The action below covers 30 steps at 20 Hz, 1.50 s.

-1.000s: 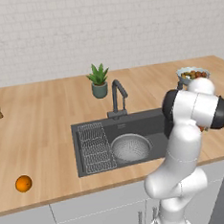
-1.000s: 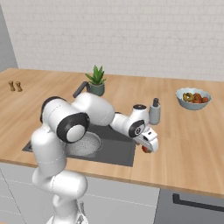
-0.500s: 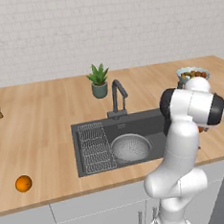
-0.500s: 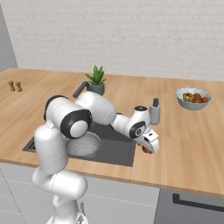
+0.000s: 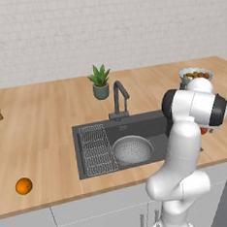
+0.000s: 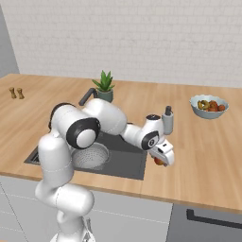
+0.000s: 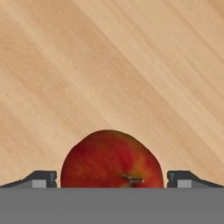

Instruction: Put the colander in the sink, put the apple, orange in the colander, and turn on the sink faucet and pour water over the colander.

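The end effector [image 7: 112, 180] hangs low over the counter [image 6: 208, 142] with its two dark fingertips [image 7: 41, 178] spread wide, released, one on each side of the apple [image 7: 112, 159] and each apart from the fruit's skin. The apple lies on the wood between them, red with a yellowish flush and a short stem showing near the lower edge of the hand view; in the right base view it [image 6: 159, 161] peeks out red beneath the white hand, just right of the sink [image 6: 125, 160]. The counter is pale wood with a long straight grain, smooth and matte. The sink is a dark grey rectangular basin sunk into it, with a wire grid rack [image 5: 97, 150] at its left end and the colander [image 5: 132, 149], a round silvery bowl with fine perforations, sitting inside beside the rack. The sink faucet [image 5: 119, 98] rises dark and straight at the back rim with an angled spout. Behind it stands a small potted plant [image 5: 100, 81] with spiky green leaves. A grey soap dispenser [image 6: 167, 120] stands near the hand, and a pale bowl of mixed fruit [image 6: 208, 105] sits further right. The orange [image 5: 24, 186] lies well apart, near the counter's front edge left of the sink. A white brick wall [image 5: 103, 28] closes the room behind.
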Motion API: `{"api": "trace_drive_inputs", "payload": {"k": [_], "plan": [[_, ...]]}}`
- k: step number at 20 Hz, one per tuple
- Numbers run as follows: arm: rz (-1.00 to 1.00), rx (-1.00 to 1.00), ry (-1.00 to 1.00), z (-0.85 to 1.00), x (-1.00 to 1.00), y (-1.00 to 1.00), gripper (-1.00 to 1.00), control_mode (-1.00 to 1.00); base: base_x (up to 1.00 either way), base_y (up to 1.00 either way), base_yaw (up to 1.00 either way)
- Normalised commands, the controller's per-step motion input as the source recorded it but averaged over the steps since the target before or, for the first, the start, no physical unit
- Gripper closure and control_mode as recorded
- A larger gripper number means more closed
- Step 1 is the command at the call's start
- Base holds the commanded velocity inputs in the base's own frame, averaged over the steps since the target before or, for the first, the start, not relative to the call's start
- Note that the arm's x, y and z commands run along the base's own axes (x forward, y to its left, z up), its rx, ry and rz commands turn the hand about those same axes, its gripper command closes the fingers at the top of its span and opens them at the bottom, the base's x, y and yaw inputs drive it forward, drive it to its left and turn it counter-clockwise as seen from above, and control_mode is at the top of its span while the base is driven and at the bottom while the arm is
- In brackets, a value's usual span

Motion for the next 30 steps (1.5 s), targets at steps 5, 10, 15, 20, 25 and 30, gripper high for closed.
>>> {"api": "trace_drive_inputs", "payload": {"k": [5,10,15,20,25,30], "plan": [[0.00,-0.03,-0.03,-0.07,-0.03,0.03,1.00,-1.00,0.00,0.00,0.00],[0.02,0.03,-0.07,-0.03,-0.28,0.34,1.00,-1.00,0.00,0.00,0.00],[0.15,0.03,-0.05,0.22,-0.21,0.62,1.00,-1.00,0.00,0.00,0.00],[0.29,0.06,0.00,0.21,0.02,0.92,1.00,-1.00,0.00,0.00,0.00],[0.28,0.17,0.00,0.10,0.33,0.86,1.00,-1.00,0.00,0.00,0.00],[0.28,0.29,0.00,0.00,0.47,0.53,1.00,-1.00,0.00,0.00,0.00]]}}
